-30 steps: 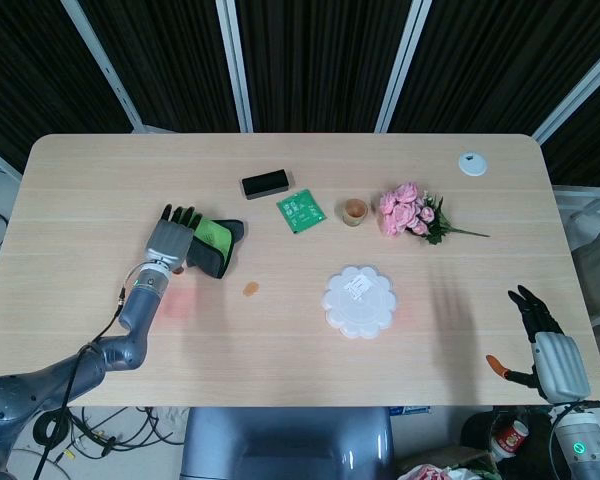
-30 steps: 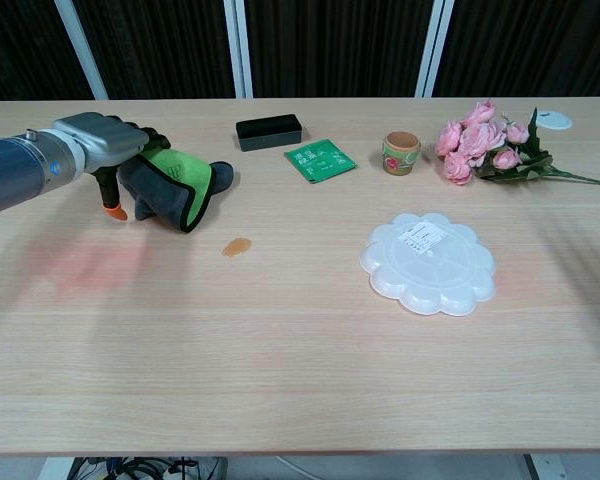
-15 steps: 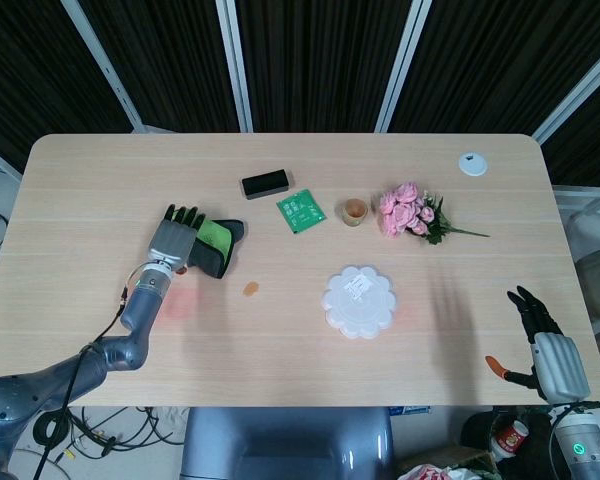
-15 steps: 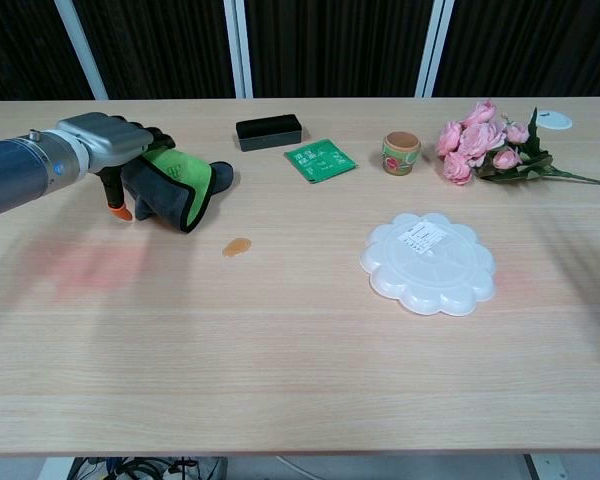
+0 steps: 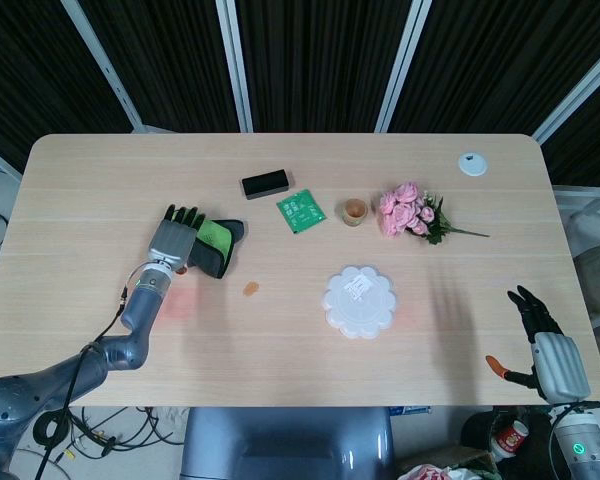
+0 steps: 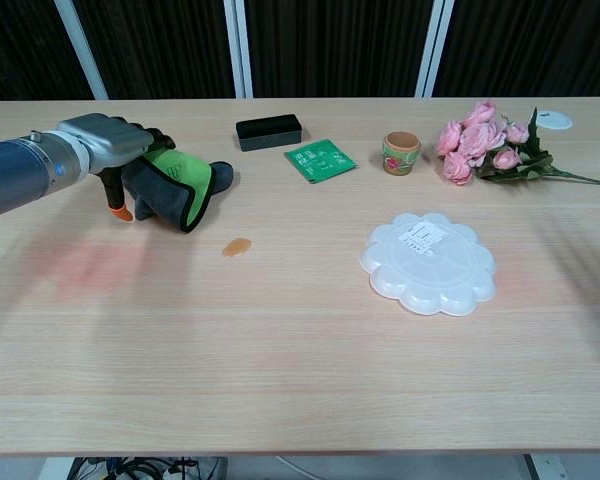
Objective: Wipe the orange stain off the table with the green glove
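The glove, dark grey with a green cuff, lies bunched on the table at the left. My left hand rests open at its left end, fingers over the top and the orange-tipped thumb pointing down beside it. The orange stain is a small blot on the wood, a short way to the right of the glove and nearer the front. My right hand hangs off the table's front right corner, fingers apart and holding nothing; only the head view shows it.
A black box, a green packet, a small cup and pink flowers stand across the back half. A white scalloped plate lies right of the stain. A white disc sits at the back right.
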Controlling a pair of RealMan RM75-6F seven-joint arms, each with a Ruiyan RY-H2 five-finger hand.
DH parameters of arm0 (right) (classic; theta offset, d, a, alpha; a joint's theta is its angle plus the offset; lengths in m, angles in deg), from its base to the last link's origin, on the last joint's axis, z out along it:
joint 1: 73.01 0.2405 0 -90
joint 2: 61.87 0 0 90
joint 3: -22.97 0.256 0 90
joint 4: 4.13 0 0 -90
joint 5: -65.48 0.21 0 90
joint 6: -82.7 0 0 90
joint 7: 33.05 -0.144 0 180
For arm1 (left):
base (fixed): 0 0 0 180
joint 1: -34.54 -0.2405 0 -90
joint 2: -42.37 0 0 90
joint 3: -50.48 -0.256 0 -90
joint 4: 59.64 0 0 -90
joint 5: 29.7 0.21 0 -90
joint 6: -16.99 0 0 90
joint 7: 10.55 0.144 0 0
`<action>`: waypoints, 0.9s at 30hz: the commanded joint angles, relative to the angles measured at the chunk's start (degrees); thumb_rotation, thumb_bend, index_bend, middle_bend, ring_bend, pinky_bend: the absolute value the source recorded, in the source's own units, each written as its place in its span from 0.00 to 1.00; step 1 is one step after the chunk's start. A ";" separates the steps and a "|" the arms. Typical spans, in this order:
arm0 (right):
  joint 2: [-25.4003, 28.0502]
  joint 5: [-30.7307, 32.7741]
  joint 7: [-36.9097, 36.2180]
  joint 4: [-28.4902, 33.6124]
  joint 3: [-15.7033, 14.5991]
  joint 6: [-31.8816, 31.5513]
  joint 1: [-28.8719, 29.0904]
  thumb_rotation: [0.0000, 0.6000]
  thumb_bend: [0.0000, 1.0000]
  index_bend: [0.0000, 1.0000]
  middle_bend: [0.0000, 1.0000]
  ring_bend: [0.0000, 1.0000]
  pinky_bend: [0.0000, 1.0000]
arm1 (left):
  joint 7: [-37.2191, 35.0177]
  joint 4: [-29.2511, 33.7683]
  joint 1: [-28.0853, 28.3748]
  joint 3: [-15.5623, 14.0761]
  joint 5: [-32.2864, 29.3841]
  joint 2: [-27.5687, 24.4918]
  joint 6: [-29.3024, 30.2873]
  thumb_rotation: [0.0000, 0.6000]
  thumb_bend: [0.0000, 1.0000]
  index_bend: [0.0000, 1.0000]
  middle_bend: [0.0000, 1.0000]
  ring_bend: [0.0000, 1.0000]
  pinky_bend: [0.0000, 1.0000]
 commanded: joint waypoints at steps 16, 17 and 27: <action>0.03 0.26 -0.02 0.04 0.12 0.09 0.04 1.00 0.13 0.00 0.00 0.00 0.18 | 0.45 -2.85 1.11 0.38 -0.42 1.94 -1.68 1.00 0.18 0.05 0.04 0.05 0.20; 0.04 0.30 -0.05 0.05 0.13 0.10 0.04 1.00 0.13 0.00 0.00 0.00 0.18 | 0.42 -3.26 1.19 0.38 -0.35 2.22 -1.74 1.00 0.25 0.14 0.13 0.14 0.30; 0.14 0.42 -0.30 0.10 0.16 0.25 0.07 1.00 0.13 0.00 0.00 0.00 0.18 | -2.50 -7.82 0.53 -1.02 6.46 6.05 4.77 1.00 0.49 0.67 0.71 0.65 0.73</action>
